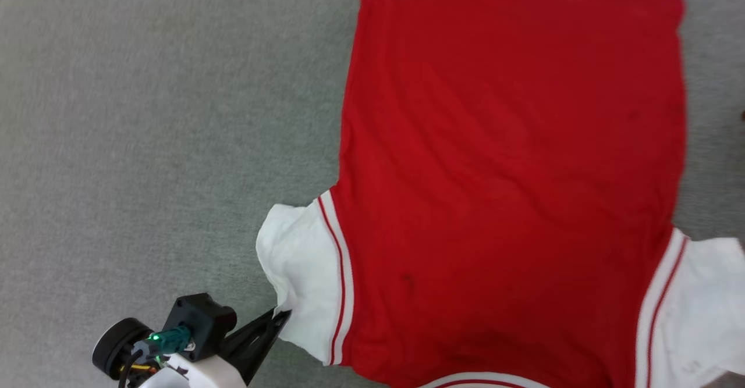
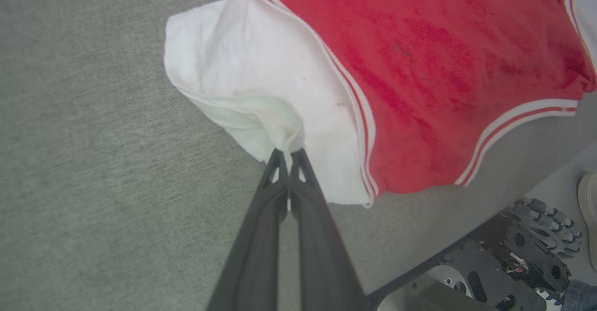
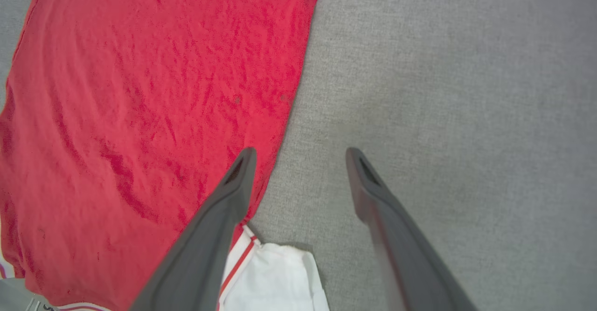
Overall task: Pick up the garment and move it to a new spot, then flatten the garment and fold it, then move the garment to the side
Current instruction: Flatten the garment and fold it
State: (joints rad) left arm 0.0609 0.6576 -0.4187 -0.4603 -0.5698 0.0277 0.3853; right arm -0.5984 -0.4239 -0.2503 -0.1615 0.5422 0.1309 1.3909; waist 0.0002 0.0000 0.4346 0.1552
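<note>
Left wrist view: left hand (image 2: 289, 153) pinched shut on white sleeve (image 2: 242, 68) of red soft-fabric jersey (image 2: 419, 68), mid-frame; right hand (image 3: 301, 153) spread wide, empty.

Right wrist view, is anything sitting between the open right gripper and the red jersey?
Nothing visible does. The right gripper hangs open above the side edge of the garment, one finger over red cloth, the other over bare grey surface. The left gripper is shut on the white sleeve.

The left hand (image 1: 283, 316) has dark tapered fingers (image 2: 256, 255), a black wrist block (image 1: 198, 321), green connector (image 1: 171, 340), white forearm (image 1: 204, 376).
</note>
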